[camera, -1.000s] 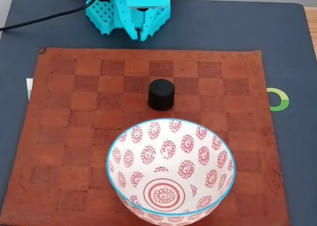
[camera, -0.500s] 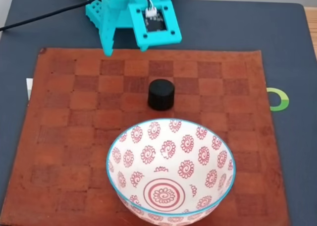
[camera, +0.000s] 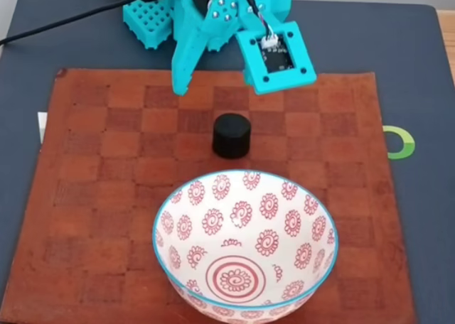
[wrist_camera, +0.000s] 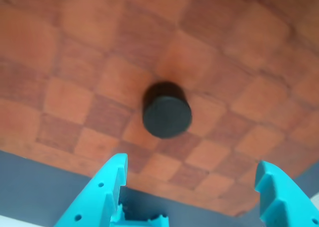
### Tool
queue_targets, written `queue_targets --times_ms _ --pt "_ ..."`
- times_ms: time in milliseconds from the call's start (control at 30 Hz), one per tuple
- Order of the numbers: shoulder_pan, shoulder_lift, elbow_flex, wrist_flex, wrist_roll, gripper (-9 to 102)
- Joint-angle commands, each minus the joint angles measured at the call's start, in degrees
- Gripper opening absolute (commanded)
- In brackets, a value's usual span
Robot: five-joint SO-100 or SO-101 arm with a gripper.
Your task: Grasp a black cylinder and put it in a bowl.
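We are noting that the turquoise two-finger gripper [wrist_camera: 192,187] is advancing from the far edge out over the brown checkered leather mat [camera: 92,196], having unfolded within the last second, its jaws spread wide and holding nothing. The small matte black cylinder [camera: 232,136] is standing untouched mid-mat, just beyond the large white red-flowered ceramic bowl [camera: 313,210]. We are judging this the approach; descent and grasp remain.

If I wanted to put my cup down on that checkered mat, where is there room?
The left side of the mat is bare, and so is the strip right of the bowl. The middle is crowded: the black cylinder stands just behind the bowl, with the gripper hovering over the far edge.
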Motion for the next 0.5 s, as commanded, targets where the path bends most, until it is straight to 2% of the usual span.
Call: queue_targets --times_ms 0,200,467 --pt "-0.6 -1.2 -1.9 -2.8 0.4 32" --pt "-0.8 -6.5 -1.5 -8.2 0.4 32" --pt "-1.1 -9.3 0.1 -8.5 0.4 32"
